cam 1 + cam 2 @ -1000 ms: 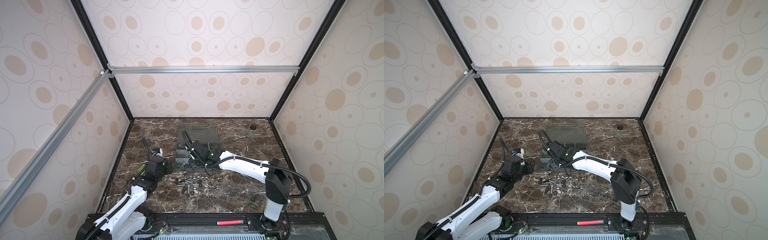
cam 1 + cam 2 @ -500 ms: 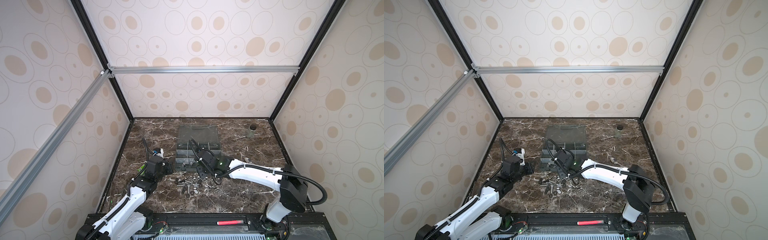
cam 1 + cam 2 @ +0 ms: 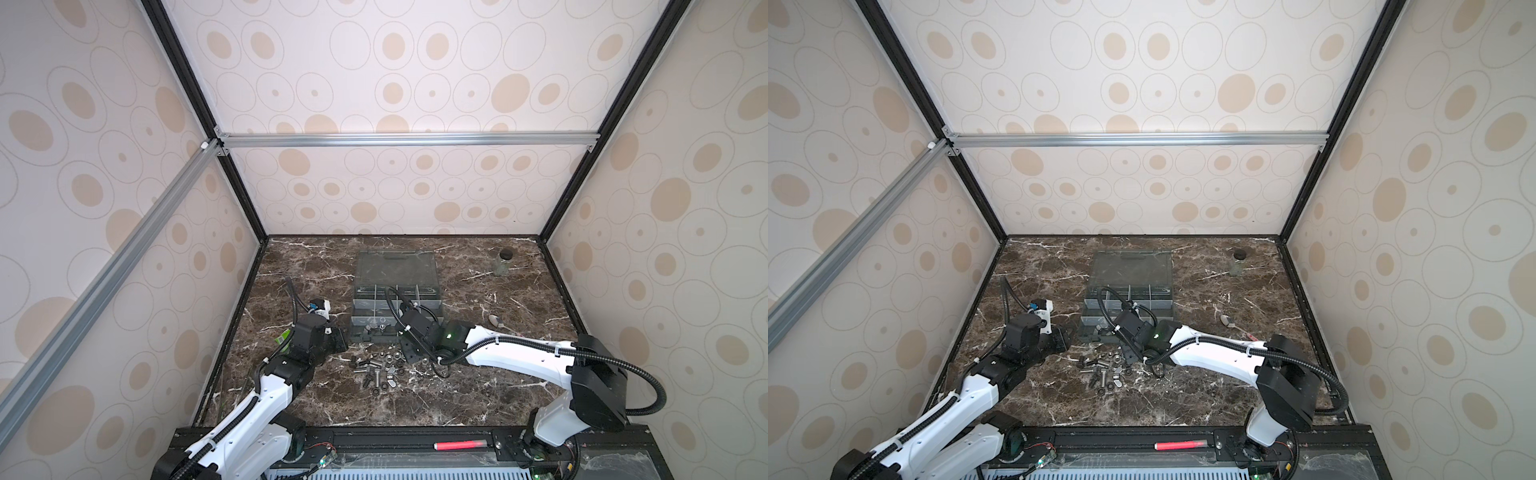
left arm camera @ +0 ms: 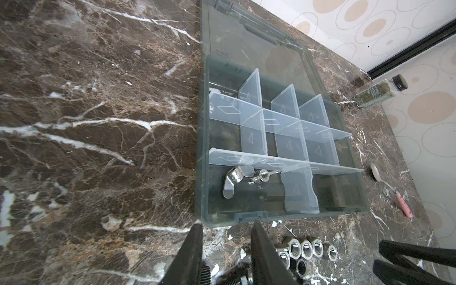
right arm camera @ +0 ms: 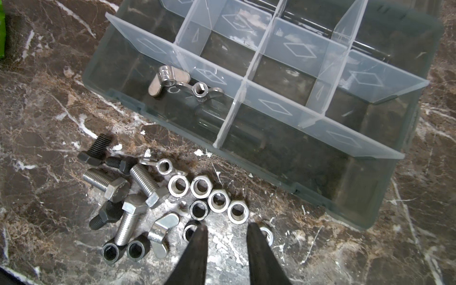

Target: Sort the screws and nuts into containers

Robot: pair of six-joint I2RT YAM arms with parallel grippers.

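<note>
The grey organizer box (image 3: 428, 303) lies open in the middle of the marble table (image 3: 374, 411), with its clear lid (image 3: 397, 266) folded flat on the far side. Clear dividers split it into compartments (image 4: 287, 144). Two wing nuts (image 5: 170, 81) lie side by side in the near left one.

The screws (image 5: 144, 183) and nuts (image 5: 200, 186) lie in a loose heap on the table, just on the near side of the box's near wall. Silver and black bolts lie toward the left of the heap and hex nuts cluster toward the right. Two wing nuts lie among them.

The right gripper (image 5: 228, 229) hangs low over the right part of the heap. Its jaws stand a narrow gap apart with only bare table between them, and a nut peeks out beside each fingertip.

The left gripper (image 4: 227, 228) sits low at the box's near left corner, just beside the near wall. Its jaws are parted and nothing is between them.

A glass jar (image 3: 503, 264) stands at the far right, and a spoon (image 3: 496, 321) lies to the right of the box.
</note>
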